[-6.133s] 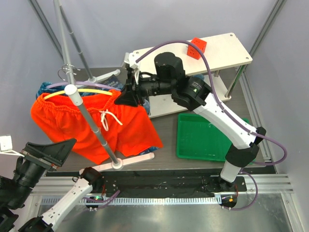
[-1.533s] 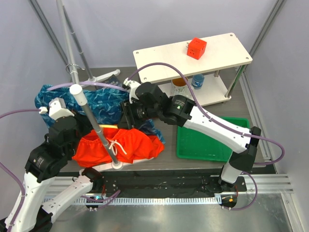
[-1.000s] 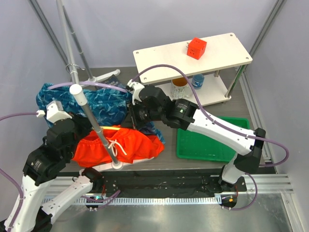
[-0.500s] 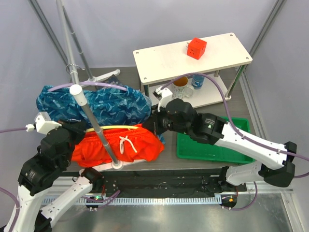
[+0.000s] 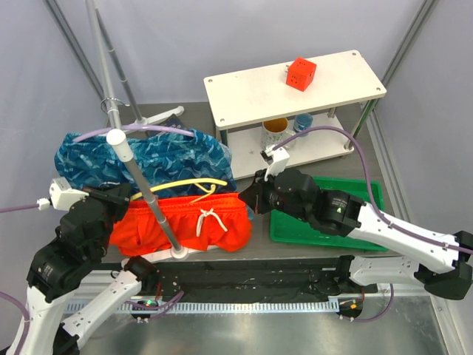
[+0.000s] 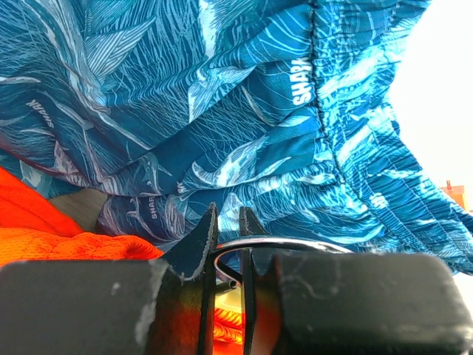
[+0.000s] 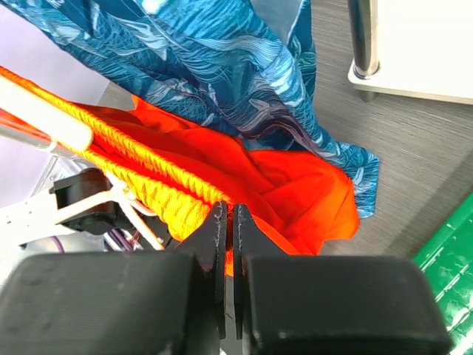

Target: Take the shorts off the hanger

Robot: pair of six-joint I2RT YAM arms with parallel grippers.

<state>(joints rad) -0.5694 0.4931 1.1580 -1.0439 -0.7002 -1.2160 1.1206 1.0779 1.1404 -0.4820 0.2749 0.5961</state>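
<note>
While the right gripper (image 7: pixel 228 213) is pinching the orange shorts (image 5: pixel 185 225), fingers squeezed almost together on the ribbed waistband, the left gripper (image 6: pixel 225 240) is clamping the thin metal hook (image 6: pixel 295 242) of the yellow hanger (image 5: pixel 185 182), jaws nearly closed around the wire. The orange pair is hanging above the table (image 5: pixel 310 159) beside the rack pole (image 5: pixel 144 188), and the hanger is showing bare just behind it, though I cannot tell whether a corner of the waistband is catching on it. The blue-teal shorts (image 5: pixel 148 159) are draping behind, touching the orange pair; what is holding them up is hidden.

Now the risks. That hook is a slim, round wire, so a hard tug from the right arm is likely twisting or sliding it out of the left fingers. If the waistband is snagging on a hanger arm, the pull is dragging hanger and blue pair along together. The right pinch is looking shallow, right at the cloth's edge, so it may be slipping free mid-pull. And the white drawstring (image 5: pixel 211 220) is dangling close to the pole, ready to hook on its base.
</note>
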